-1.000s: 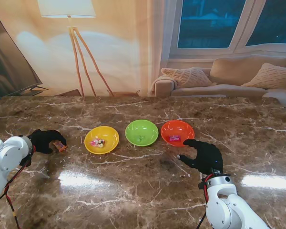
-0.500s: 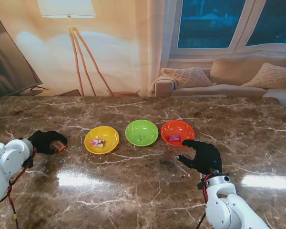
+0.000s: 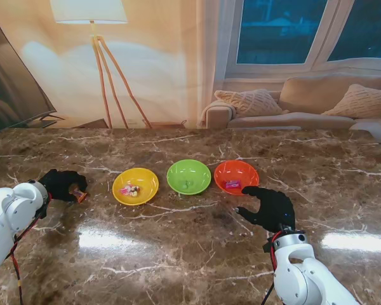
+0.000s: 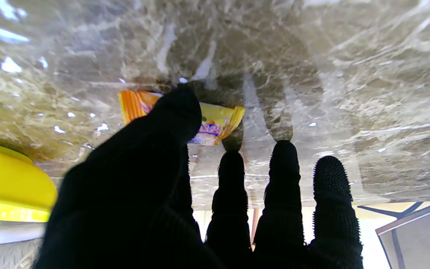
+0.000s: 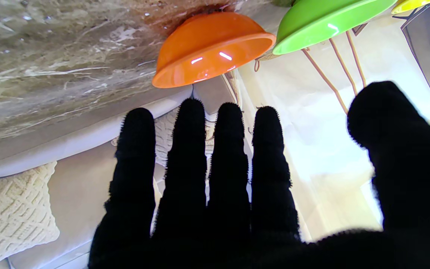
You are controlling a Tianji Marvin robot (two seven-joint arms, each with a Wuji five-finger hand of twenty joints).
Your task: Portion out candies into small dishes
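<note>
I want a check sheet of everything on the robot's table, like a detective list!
Surface: brown marble table, shiny with glare.
Job's things: yellow bowl holds a few candies; green bowl holds something small; orange bowl holds one pink candy; one orange-yellow candy lies on the table, left of the yellow bowl.
Clutter: nothing seen.
Hands: left hand is over the candy, thumb on it, fingers apart, not gripping. Right hand open, nearer to me than the orange bowl.
Cables: red and black cable along the left arm.
Surroundings: floor lamp, sofa, window.
</note>
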